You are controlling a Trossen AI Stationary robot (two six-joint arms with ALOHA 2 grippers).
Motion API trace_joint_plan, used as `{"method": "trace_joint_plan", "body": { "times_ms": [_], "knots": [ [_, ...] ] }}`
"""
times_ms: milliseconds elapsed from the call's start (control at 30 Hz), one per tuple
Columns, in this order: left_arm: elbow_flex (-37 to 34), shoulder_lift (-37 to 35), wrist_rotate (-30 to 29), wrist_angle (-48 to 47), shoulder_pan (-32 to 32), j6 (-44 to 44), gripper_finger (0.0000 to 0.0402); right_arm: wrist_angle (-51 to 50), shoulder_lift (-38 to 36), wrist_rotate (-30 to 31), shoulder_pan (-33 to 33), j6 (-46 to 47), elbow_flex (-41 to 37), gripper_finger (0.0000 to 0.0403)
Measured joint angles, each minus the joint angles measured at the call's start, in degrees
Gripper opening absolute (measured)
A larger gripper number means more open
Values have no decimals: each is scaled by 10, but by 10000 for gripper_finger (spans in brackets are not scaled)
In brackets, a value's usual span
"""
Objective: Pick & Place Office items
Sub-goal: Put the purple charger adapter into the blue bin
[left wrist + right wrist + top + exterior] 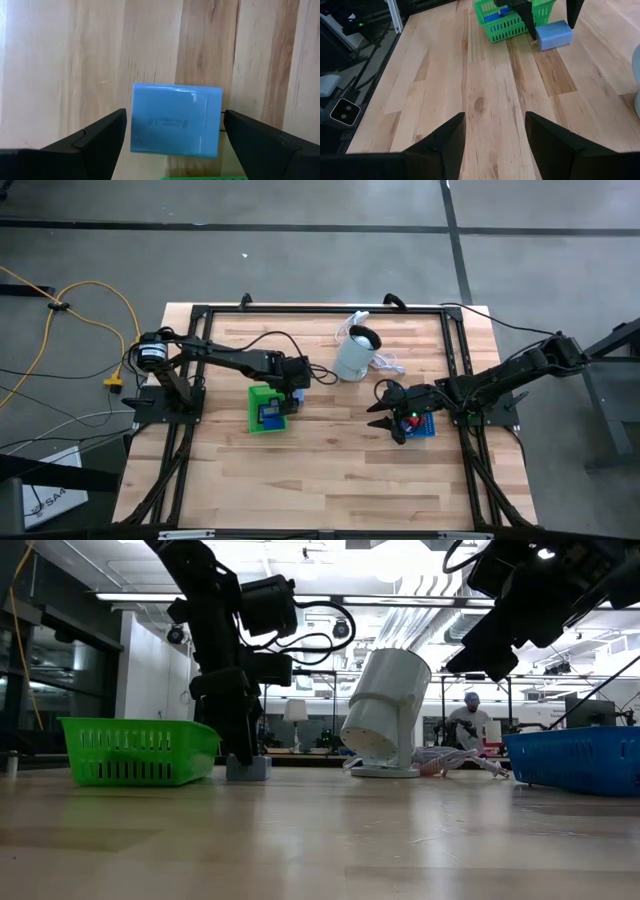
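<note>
A light blue block point(175, 120), one of the office items, lies flat on the wooden table beside the green tray point(258, 395); it also shows in the low view point(248, 768). My left gripper point(175, 142) is open and lowered over it. Its fingers point steeply down, one on each side of the block, with narrow gaps. Blue items point(497, 16) lie in the green tray. My right gripper point(495, 135) is open with nothing between its fingers. It hovers above the table by the blue tray point(428, 430).
A pale cylindrical appliance point(355, 352) with a white cord stands tilted at the table's far middle, between the two arms. The blue tray point(575, 760) holds small items. Bare wood stretches across the near half of the table point(330, 480). A person sits in the room beyond.
</note>
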Motion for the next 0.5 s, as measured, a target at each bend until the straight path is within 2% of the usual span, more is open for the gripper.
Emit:
{"method": "trace_joint_plan", "body": {
  "times_ms": [233,500],
  "knots": [
    [0,0,3,0,0,0,323,0,0,0,0,0,0,191],
    [0,0,4,0,0,-1,298,0,0,0,0,0,0,191]
  ]
}}
